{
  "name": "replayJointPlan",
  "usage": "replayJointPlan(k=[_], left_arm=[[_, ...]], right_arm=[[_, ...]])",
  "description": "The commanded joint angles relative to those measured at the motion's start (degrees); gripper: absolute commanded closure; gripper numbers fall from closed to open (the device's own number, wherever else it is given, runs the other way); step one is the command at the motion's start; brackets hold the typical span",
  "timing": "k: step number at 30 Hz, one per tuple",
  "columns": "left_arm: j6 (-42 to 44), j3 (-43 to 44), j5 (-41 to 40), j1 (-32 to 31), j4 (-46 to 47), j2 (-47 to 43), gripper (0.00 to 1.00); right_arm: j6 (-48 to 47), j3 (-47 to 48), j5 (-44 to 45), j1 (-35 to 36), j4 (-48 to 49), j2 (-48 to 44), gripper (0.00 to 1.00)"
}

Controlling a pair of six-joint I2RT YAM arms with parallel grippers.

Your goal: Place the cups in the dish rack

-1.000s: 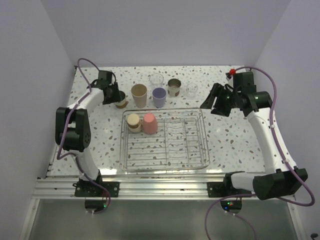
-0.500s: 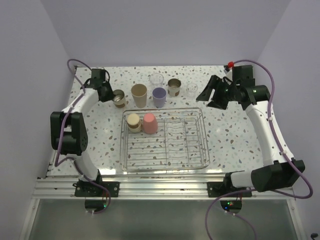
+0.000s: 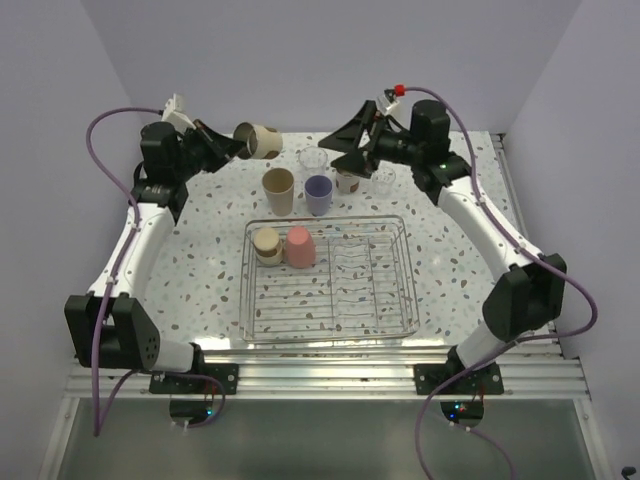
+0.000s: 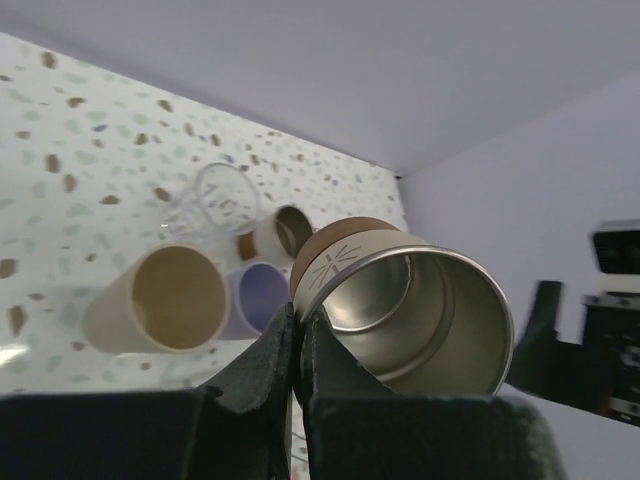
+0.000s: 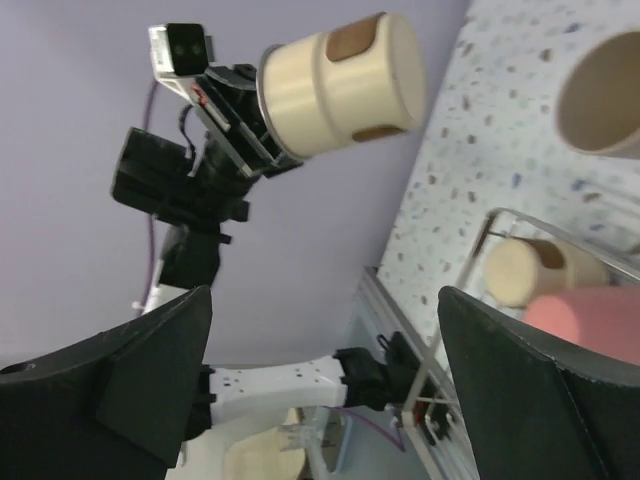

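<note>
The left tool is pinched tight on the rim wall of a short cup, holding it sideways in the air over the far counter, well short of the dish rack, while the right tool gapes wide and empty just beside it. So thin a pinch could let the cup swivel or slip onto the tan cup and lavender cup below. It is cream and brown outside, shiny metal inside.

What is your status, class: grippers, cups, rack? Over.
Left gripper shut on short brown metal cup, aloft. Right gripper open, facing it. Silver wire dish rack holds two cups.
</note>
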Motion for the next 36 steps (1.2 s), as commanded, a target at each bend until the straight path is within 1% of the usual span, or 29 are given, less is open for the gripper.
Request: replayJointPlan(k=[1, 2, 3, 5, 6, 9, 11, 12, 14, 19, 23, 33, 36], left_arm=[[-13.88, -5.62, 15.95, 0.46, 19.91, -3.49, 1.0], [-16.54, -6.69, 17.53, 0.38, 23.6, -4.1, 1.0], [-20.75, -7.57, 19.98, 0.37, 29.73, -4.89, 1.0], [-23.59, -8.89, 21.41, 0.37, 34.59, -5.86, 1.0], [-24.65, -9.16, 21.85, 0.37, 36.1, -5.95, 1.0], [-28.77, -9.68, 22.91, 0.29, 40.4, -6.13, 1.0], [-31.15, -11.0, 23.17, 0.37, 43.48, -6.04, 1.0], [-33.16, -11.53, 23.35, 0.29, 46.63, -5.69, 1.0], [-34.23, -12.85, 23.44, 0.2, 49.28, -5.34, 1.0], [-35.38, -14.34, 23.17, -0.68, 52.2, -4.46, 1.0], [-35.03, -14.87, 21.07, -0.86, 50.89, -4.2, 1.0], [-34.15, -15.05, 17.64, -1.29, 49.04, -3.06, 1.0], [-33.8, -14.43, 17.2, -1.91, 48.69, -2.7, 1.0]], right_arm=[[15.02, 2.15, -3.8, 4.12, 24.46, 3.8, 0.02], [20.26, 2.32, -3.62, 4.74, 28.16, 6.16, 0.02], [22.58, 3.45, -3.01, 5.18, 34.28, 7.49, 0.02], [25.66, 5.48, -2.39, 6.33, 37.15, 10.64, 0.02], [25.85, 7.84, -1.69, 6.59, 37.24, 11.36, 0.02], [25.07, 10.84, -0.9, 7.56, 35.41, 13.21, 0.02], [24.54, 11.2, -0.55, 7.91, 34.96, 13.48, 0.02], [24.36, 10.68, -0.37, 7.83, 34.44, 13.3, 0.02], [23.92, 10.06, 0.33, 7.91, 34.17, 12.95, 0.02], [24.01, 10.14, 0.25, 8.18, 34.7, 13.83, 0.02], [25.15, 11.29, -0.72, 8.62, 36.45, 15.15, 0.04], [25.85, 10.32, -2.56, 9.4, 37.69, 15.06, 0.06], [25.85, 10.15, -2.74, 9.67, 37.69, 14.88, 0.13]])
